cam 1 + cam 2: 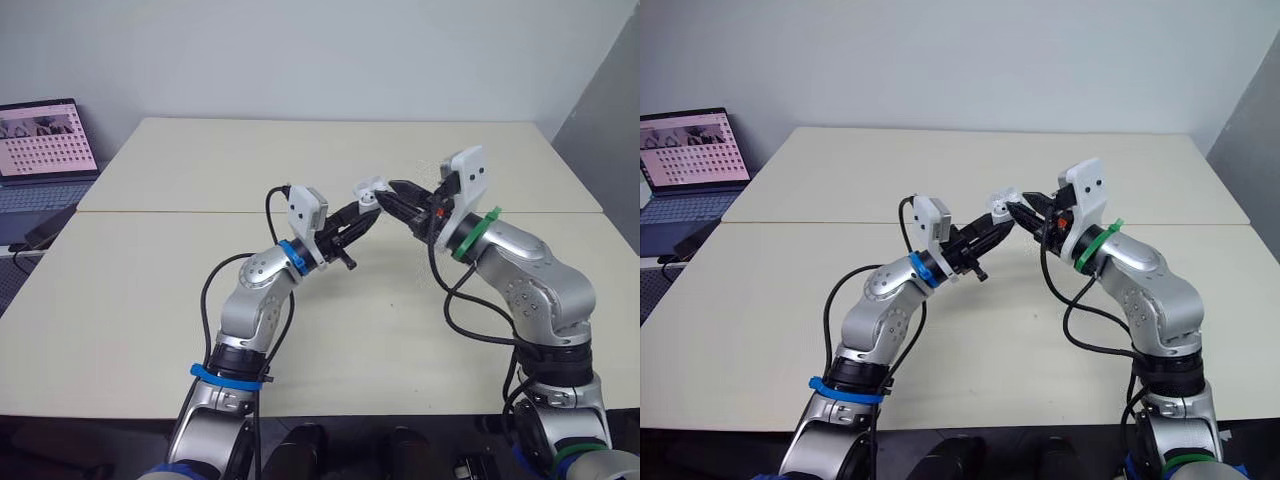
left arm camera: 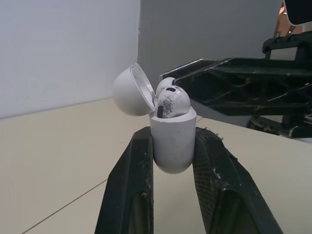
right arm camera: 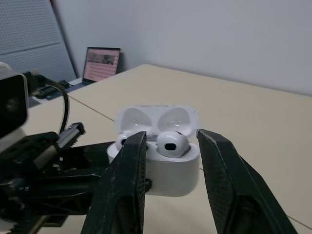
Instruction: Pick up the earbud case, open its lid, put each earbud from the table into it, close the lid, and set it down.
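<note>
Two grippers meet above the table, with the opened earbud case held up between them.
Your left gripper (image 1: 362,214) is clamped on the lower body of the earbud case (image 2: 170,146), one black finger pressed to each side. It holds the case upright in the air over the table (image 1: 150,300), near the seam where the two tabletops join. The lid (image 2: 128,90) is swung back on its hinge, and you can see two earbuds (image 2: 171,102) seated in the case, their heads standing proud of the rim. Your right gripper (image 3: 170,137) reaches in from the opposite side with its fingers apart, one on either side of an earbud; you cannot tell whether they touch it. A laptop (image 1: 45,140) stands open beyond the table's left edge.
</note>
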{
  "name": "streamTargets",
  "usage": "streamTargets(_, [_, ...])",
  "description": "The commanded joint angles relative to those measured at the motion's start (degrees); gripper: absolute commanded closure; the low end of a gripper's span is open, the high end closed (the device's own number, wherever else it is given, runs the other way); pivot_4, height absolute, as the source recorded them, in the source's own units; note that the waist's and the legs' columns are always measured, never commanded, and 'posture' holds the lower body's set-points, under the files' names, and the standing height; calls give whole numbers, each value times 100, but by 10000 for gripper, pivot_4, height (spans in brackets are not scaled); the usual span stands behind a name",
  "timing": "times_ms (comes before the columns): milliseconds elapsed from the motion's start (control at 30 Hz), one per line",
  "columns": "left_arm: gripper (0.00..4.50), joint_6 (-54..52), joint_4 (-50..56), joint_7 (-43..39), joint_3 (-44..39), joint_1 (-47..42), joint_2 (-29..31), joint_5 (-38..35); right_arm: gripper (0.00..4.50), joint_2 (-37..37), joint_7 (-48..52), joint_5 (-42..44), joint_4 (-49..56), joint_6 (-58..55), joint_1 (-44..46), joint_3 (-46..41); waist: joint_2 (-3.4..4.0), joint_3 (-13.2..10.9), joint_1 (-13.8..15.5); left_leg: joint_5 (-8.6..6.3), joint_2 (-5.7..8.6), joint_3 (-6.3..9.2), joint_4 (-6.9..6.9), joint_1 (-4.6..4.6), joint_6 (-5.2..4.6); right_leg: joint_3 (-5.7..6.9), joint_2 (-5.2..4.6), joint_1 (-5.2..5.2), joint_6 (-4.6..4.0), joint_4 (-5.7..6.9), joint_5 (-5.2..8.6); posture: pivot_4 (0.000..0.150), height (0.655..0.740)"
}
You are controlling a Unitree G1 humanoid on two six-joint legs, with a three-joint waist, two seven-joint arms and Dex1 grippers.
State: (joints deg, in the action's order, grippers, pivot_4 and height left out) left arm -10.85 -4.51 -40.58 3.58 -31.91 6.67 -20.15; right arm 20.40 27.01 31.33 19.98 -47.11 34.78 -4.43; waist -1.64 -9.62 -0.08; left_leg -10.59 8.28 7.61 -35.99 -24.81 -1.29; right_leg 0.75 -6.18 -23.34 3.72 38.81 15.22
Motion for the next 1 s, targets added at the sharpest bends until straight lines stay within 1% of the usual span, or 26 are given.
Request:
streamTargets(33, [37670, 87, 258, -5, -31, -17, 47, -53, 27422, 401, 329, 1131, 509, -642, -25, -784, 0, -1, 9, 0, 0, 1, 0, 0, 0, 2, 0, 1, 0, -2, 0, 1500, 7400])
streamTargets(100, [37670, 82, 239, -44, -37, -11, 105, -52, 27422, 756, 419, 1656, 348, -984, 65, -1275, 0, -2, 9, -1, 0, 2, 0, 0, -1, 3, 0, 5, 0, -8, 0, 1500, 7400])
streamTargets(167, [37670, 49, 234, -172, 4, 1, 203, -71, 27422, 1137, 447, 1739, 27, -1091, 135, -1546, 0, -2, 10, -1, 0, 2, -1, 0, -2, 4, -1, 8, 0, -10, 0, 1500, 7400])
streamTargets(267, [37670, 124, 282, -630, 239, 73, 445, -25, 27422, 1676, 665, 1280, -517, -777, 91, -1388, 0, -2, 8, -1, -1, 0, 1, 0, -2, 5, -1, 9, 0, -11, 0, 1500, 7400])
streamTargets(333, [37670, 103, 341, -943, 371, 86, 596, -59, 27422, 1896, 654, 632, -970, -271, 111, -1001, 0, -2, -3, -1, -2, -3, 3, 0, -2, 4, -1, 9, 0, -13, 1, 1500, 7400])
streamTargets(433, [37670, -68, 399, -1278, 484, 88, 734, -193, 33190, 1860, 687, 369, -1231, -178, 275, -590, 4, -4, -19, -1, -5, -8, 5, 1, -2, -1, -1, 7, -2, -13, 1, 1500, 7400])
streamTargets(500, [37670, -143, 444, -1402, 533, 84, 751, -240, 40051, 1835, 771, 213, -1226, -173, 336, -242, 8, -6, -25, -1, -7, -9, 7, 0, -2, -1, -1, 4, -2, -13, 2, 1500, 7400])
streamTargets(533, [37670, -173, 500, -1444, 586, 95, 737, -239, 44322, 1777, 755, 133, -1228, -164, 370, -105, 10, -8, -26, -1, -7, -8, 7, 0, -2, -2, -1, 4, -2, -13, 2, 1500, 7400])
streamTargets(667, [37670, -141, 743, -1531, 960, 234, 683, -56, 44741, 1562, 882, 10, -1132, -299, 526, 456, 10, -8, -9, -1, -7, -6, 5, 0, -2, 0, -1, 8, -2, -20, 2, 1500, 7400])
streamTargets(767, [37670, -139, 796, -1417, 1077, 299, 611, 24, 44741, 1486, 1095, 254, -826, -741, 637, 740, 10, -9, -7, -1, -5, -6, 4, -1, -2, -1, -2, 10, -2, -24, 1, 1500, 7400])
streamTargets(900, [37670, -45, 681, -1232, 1023, 294, 603, 181, 44741, 1740, 1549, 846, -110, -1465, 528, 791, 10, -9, 0, -1, -6, 1, 5, -2, -2, 4, -2, 9, -2, -23, 1, 1500, 7400])
streamTargets(1000, [37670, -5, 595, -1119, 889, 284, 651, 229, 44741, 2004, 1670, 1146, 339, -1762, 334, 618, 11, -10, 6, -1, -6, 0, 5, -2, -3, 4, -2, 9, -2, -27, 2, 1500, 7400])
